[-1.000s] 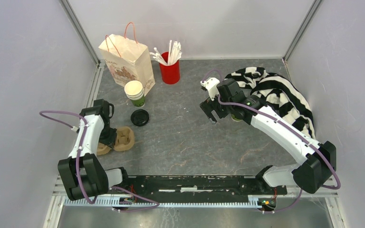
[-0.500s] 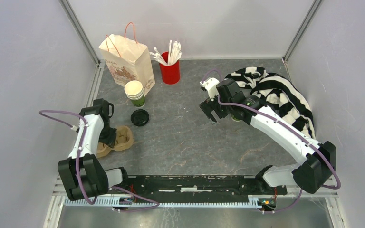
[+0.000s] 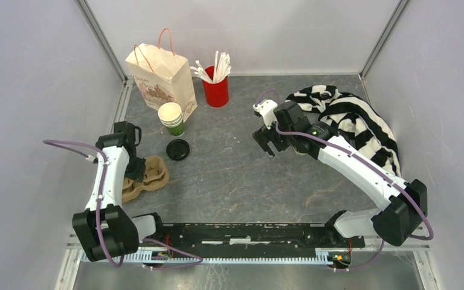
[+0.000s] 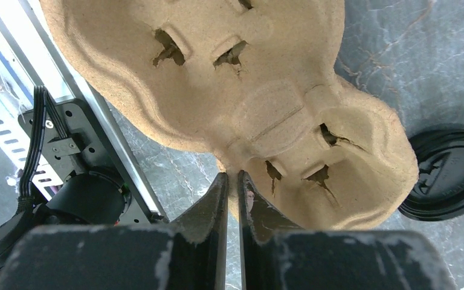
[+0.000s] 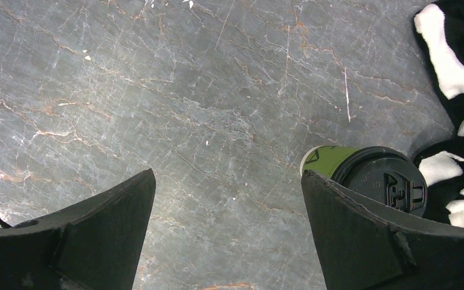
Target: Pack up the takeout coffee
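A green takeout coffee cup with a black lid (image 5: 374, 175) stands on the grey table next to the striped cloth. It is just outside the right finger of my right gripper (image 5: 228, 175). That gripper hangs wide open over bare table (image 3: 267, 142), and in the top view its arm hides most of the cup. My left gripper (image 4: 232, 178) is shut on the near rim of a brown pulp cup carrier (image 4: 248, 78) at the table's left side (image 3: 148, 178). The carrier's wells hold nothing.
A loose black lid (image 3: 177, 149) lies beside the carrier. Behind it stand a stack of lidless green cups (image 3: 171, 118), a paper bag with red handles (image 3: 160, 75) and a red cup of white sticks (image 3: 216, 90). A black-and-white striped cloth (image 3: 350, 121) fills the right rear.
My left jaws have closed further on the carrier's rim, and the left arm has shifted away from the base, turning the carrier slightly. The right gripper has edged a little left.
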`<state>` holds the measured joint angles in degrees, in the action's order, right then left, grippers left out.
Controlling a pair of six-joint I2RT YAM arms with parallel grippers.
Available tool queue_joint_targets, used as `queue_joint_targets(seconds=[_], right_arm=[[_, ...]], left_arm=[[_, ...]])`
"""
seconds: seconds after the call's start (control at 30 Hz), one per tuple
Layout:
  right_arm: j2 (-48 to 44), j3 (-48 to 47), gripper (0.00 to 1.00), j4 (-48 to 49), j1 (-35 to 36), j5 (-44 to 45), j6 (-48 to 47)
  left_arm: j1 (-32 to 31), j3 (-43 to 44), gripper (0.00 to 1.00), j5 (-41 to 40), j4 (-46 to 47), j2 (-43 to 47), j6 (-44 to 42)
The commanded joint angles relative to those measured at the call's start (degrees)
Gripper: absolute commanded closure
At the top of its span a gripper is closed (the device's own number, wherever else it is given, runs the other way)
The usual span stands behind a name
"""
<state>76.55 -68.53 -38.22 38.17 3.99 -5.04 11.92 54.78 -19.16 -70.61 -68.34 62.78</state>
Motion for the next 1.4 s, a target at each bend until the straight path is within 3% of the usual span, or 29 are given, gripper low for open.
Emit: queue_joint_targets(seconds=[0.0, 0.4, 0.53, 0.63, 0.73, 0.8, 0.87, 0.93, 1.1, 1.37], right_arm=[[-0.87, -0.57, 0.02, 1.57, 0.49, 0.89, -0.87], [0.68, -3.79, 0.02, 0.86, 1.06, -1.13, 1.00], [6.15, -11.94, 0.02, -0.95, 1.01, -8.43, 4.86], [11.89, -18.16, 0.02, 0.94, 1.02, -19.49, 11.94], [17.34, -20.90, 0.03, 11.38, 1.10, -36.10, 26.31], [18.01, -15.31, 0.05, 31.89, 1.91, -45.02, 42.48], [18.20, -10.03, 0.06, 51.80, 3.91, -46.00, 55.93], [20.41, -9.74, 0.07, 61.51, 5.87, -45.07, 62.67], [24.76, -10.43, 0.15, 69.92, 8.59, -41.26, 69.97], [29.30, -11.57, 0.32, 68.89, 9.25, -38.01, 68.62]], left_arm=[[0.43, 3.32, 0.98, 0.10, -1.06, 2.34, -2.01], [0.44, 9.82, 0.98, 5.78, -0.35, 7.27, -4.53], [0.40, 9.71, 0.98, 15.20, 8.63, 12.57, -4.58], [0.38, 6.89, 0.98, 21.53, 15.70, 16.29, -2.03], [0.45, 5.34, 0.98, 25.77, 19.73, 18.48, -1.59], [0.47, 5.00, 0.98, 26.33, 20.40, 19.31, -2.73], [0.46, 4.89, 0.98, 26.54, 20.43, 19.96, -3.99], [0.40, 4.58, 0.98, 27.31, 20.47, 20.38, -4.50], [0.34, 3.79, 0.98, 29.21, 20.67, 21.53, -4.21], [-0.58, 3.08, 0.98, 30.50, 19.84, 22.74, -4.27]])
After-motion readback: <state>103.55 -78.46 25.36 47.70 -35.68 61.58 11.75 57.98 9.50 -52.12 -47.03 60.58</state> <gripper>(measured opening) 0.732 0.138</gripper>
